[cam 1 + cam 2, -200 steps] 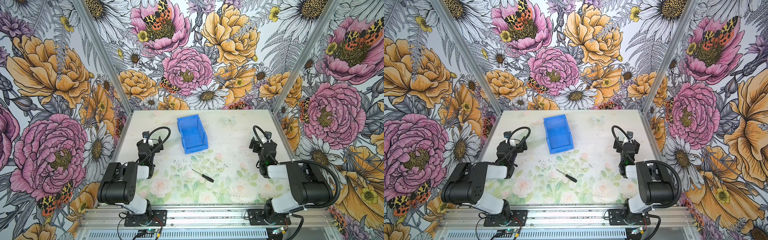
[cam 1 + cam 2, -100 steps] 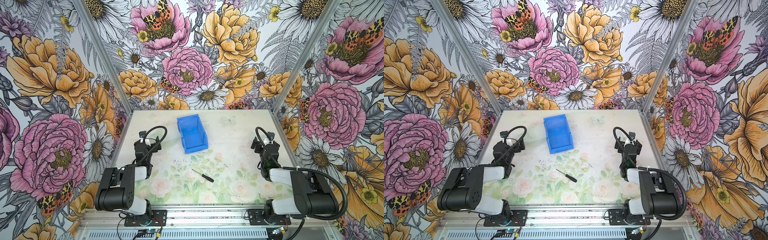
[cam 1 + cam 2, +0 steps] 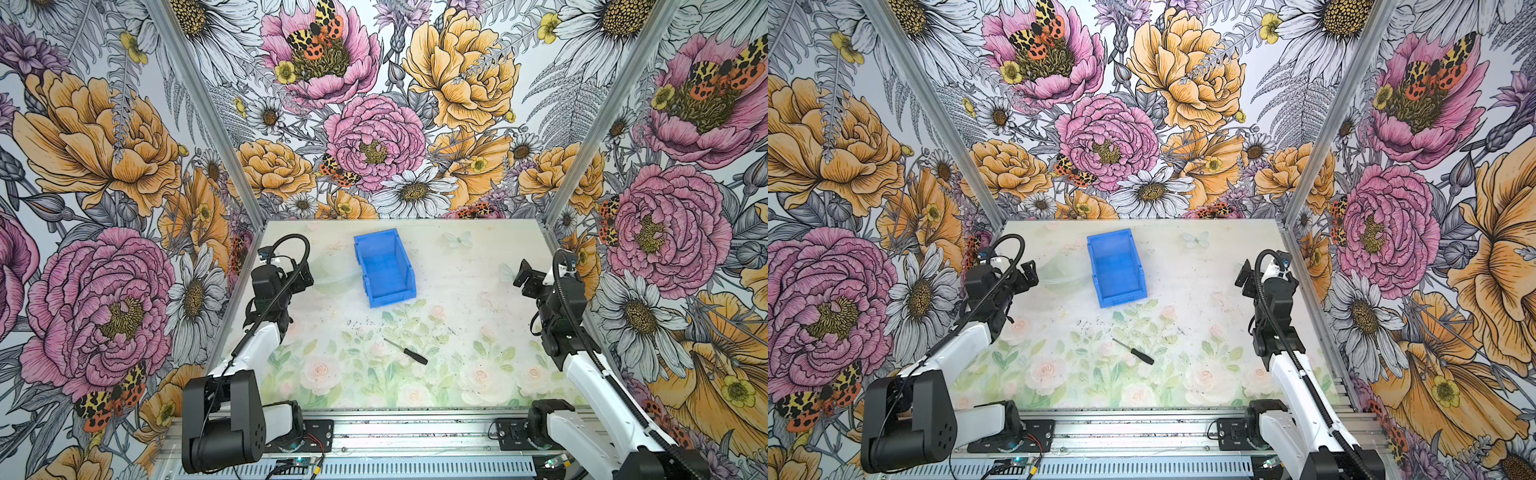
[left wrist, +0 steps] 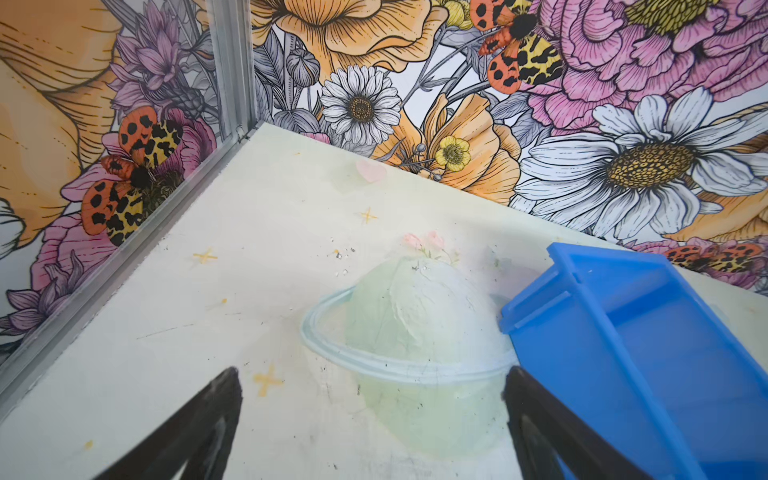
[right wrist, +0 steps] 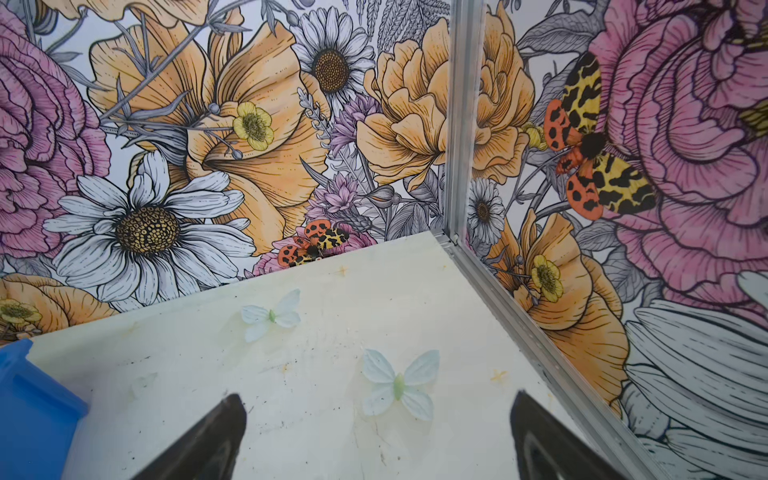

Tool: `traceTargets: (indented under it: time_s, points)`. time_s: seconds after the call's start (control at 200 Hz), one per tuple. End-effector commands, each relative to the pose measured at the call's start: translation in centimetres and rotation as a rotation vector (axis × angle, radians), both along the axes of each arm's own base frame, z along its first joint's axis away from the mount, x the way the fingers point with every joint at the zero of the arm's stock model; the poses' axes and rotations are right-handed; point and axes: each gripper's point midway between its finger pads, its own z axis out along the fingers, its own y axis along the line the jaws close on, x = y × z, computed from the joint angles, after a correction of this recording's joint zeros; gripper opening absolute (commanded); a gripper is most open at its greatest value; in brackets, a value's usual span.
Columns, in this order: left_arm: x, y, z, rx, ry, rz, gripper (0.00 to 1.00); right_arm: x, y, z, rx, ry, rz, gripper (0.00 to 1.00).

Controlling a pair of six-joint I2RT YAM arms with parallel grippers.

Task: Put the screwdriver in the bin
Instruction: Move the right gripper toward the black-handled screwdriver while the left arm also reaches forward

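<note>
Both arms have unfolded over the last second and now reach farther toward the back of the bench, while the screwdriver and the bin lie where they were.

Pale bench printed with faded leaves, roses and butterflies, scuffed with dark specks. It is closed in on three sides by walls of bold floral wallpaper: pink peonies, orange blooms, white daisies, spotted moths. An aluminium rail along the front edge carries both arm bases.

Blue bin stands open-topped at the back centre, turned slightly askew, with nothing inside.

Small black-handled screwdriver lies flat on the printed roses in the front half, near the middle. Its thin shaft points back and left, its handle front and right.

Left fingers hang over the back left of the bench, spread wide and empty, near the bin's left wall but apart from it. In the left wrist view the dark fingertips frame a painted ringed planet, with the bin just beside one of them.

Right fingers hang near the right wall, likewise spread wide and empty. The right wrist view shows pale printed butterflies ahead of them and one corner of the bin at the edge.

The screwdriver is well apart from both pairs of fingers. It lies nearer the front than either pair, and between them from side to side.
</note>
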Motion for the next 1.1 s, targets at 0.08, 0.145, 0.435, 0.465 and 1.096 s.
traceTargets:
  time_s: [0.08, 0.145, 0.435, 0.465, 1.096]
  points:
    - [-2.5, -2.1, -1.7, -0.202, 0.179, -0.033, 0.99, -1.9, 2.6, -1.5, 0.096, 0.216, 0.022, 0.99]
    - [-2.7, -2.4, -1.1, -0.204, 0.194, -0.046, 0.99, -2.2, 3.9, -1.2, 0.120, 0.230, 0.052, 1.00]
    - [-3.9, -6.4, 1.2, -0.264, 0.220, -0.209, 0.99, -3.7, 11.5, -1.8, 0.092, 0.331, 0.267, 0.99]
    - [-4.1, -7.2, 1.5, -0.276, 0.215, -0.236, 0.99, -3.8, 12.6, -2.1, 0.078, 0.351, 0.315, 0.99]
    - [-13.6, -21.9, 4.2, -0.344, 0.223, -0.802, 0.99, -5.1, 23.9, -8.7, -0.109, 0.651, 0.726, 1.00]
